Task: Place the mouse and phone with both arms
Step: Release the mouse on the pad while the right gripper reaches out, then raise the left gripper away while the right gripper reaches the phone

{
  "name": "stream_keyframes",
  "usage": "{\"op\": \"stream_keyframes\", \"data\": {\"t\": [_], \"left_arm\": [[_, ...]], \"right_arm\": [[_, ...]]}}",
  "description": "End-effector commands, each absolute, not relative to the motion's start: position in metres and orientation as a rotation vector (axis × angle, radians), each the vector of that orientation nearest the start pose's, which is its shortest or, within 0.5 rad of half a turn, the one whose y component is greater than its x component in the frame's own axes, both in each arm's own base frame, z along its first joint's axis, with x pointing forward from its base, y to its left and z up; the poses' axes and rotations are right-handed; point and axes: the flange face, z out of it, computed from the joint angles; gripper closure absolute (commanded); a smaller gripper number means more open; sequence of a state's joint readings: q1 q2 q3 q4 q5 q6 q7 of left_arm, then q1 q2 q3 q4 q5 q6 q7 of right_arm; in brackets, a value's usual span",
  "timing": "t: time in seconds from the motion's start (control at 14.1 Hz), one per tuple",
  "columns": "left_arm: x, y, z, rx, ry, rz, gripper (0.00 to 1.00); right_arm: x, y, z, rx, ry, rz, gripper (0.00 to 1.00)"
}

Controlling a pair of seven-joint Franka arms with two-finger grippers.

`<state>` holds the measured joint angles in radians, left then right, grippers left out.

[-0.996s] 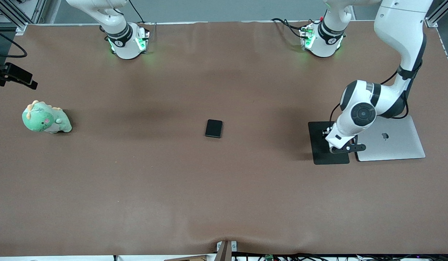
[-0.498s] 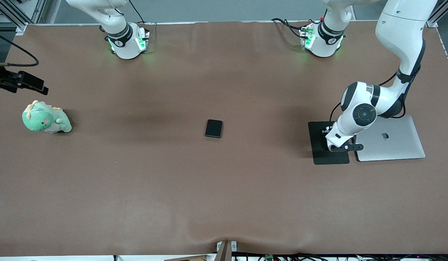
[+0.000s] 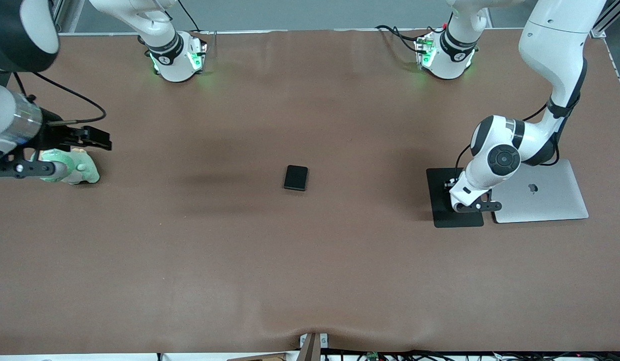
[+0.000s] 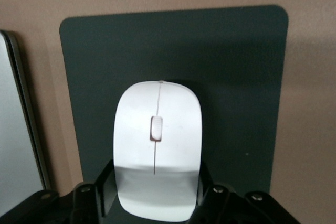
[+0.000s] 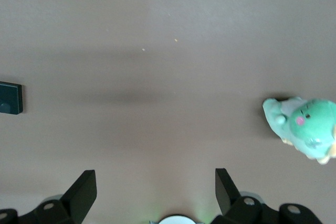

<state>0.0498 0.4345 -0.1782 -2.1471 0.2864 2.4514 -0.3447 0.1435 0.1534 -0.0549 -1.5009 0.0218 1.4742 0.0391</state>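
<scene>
At the right arm's end of the surface, your right arm (image 3: 9, 115) leans in high from the edge of the front view, wrist turned down. Its right tool (image 5: 155, 192) hangs with the jaws spread wide and nothing between them, up over the brown surface (image 3: 310, 276) beside the soft green plush dinosaur (image 3: 81, 171). The dinosaur is partly covered by the arm in the front view. Near the middle of the surface lies the small black, rounded-corner slab of a phone (image 3: 295, 177), flat, alone and well apart from both tools. Toward the left arm's end, your left arm (image 3: 550, 60) arches up from its base, folds at the elbow and points its wrist steeply down. The left tool (image 3: 470, 204) sits right down on the flat black rectangular mat (image 3: 442, 213). Its jaws are narrow, one against each side of the glossy white oval mouse (image 4: 157, 129). The mouse lies on the mat with its thin grey centre line pointing away from the wrist. Just beside the mat lies a closed silver laptop (image 3: 545, 195), its edge almost touching the mat's. The cloth-like brown surface covers the whole bench. Both green-lit arm bases (image 3: 177, 57) stand along its edge farthest from the front camera, with grey floor and metal framing past them.
</scene>
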Motion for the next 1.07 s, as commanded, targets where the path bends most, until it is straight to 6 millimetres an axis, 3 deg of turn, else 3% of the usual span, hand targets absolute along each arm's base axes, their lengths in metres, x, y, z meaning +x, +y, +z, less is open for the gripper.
{"op": "stream_keyframes", "data": {"t": [0.0, 0.14, 0.28, 0.5, 0.64, 0.71, 0.85, 1.0], "left_arm": [[0.563, -0.075, 0.199, -3.027, -0.014, 0.082, 0.0], [0.579, -0.077, 0.246, -3.023, -0.02, -0.033, 0.0], [0.599, -0.088, 0.306, -3.006, -0.021, -0.107, 0.0], [0.628, -0.095, 0.417, -2.961, -0.067, -0.082, 0.0], [0.624, -0.096, 0.484, -2.965, -0.136, 0.013, 0.0], [0.619, -0.086, 0.519, -2.972, -0.187, 0.054, 0.0], [0.609, -0.055, 0.563, -2.994, -0.227, 0.109, 0.0], [0.589, -0.037, 0.609, -3.07, -0.125, 0.032, 0.0]], "right_arm": [[0.592, 0.094, 0.556, -3.119, -0.145, 0.238, 0.0], [0.597, 0.115, 0.548, -3.094, -0.184, 0.216, 0.0], [0.6, 0.136, 0.539, -3.077, -0.16, 0.206, 0.0], [0.605, 0.166, 0.519, -3.087, -0.074, 0.198, 0.0], [0.606, 0.195, 0.504, -3.091, -0.051, 0.195, 0.0], [0.606, 0.208, 0.495, -3.096, -0.016, 0.194, 0.0], [0.608, 0.237, 0.471, -3.1, 0.032, 0.196, 0.0], [0.606, 0.272, 0.44, -3.11, 0.039, 0.197, 0.0]]}}
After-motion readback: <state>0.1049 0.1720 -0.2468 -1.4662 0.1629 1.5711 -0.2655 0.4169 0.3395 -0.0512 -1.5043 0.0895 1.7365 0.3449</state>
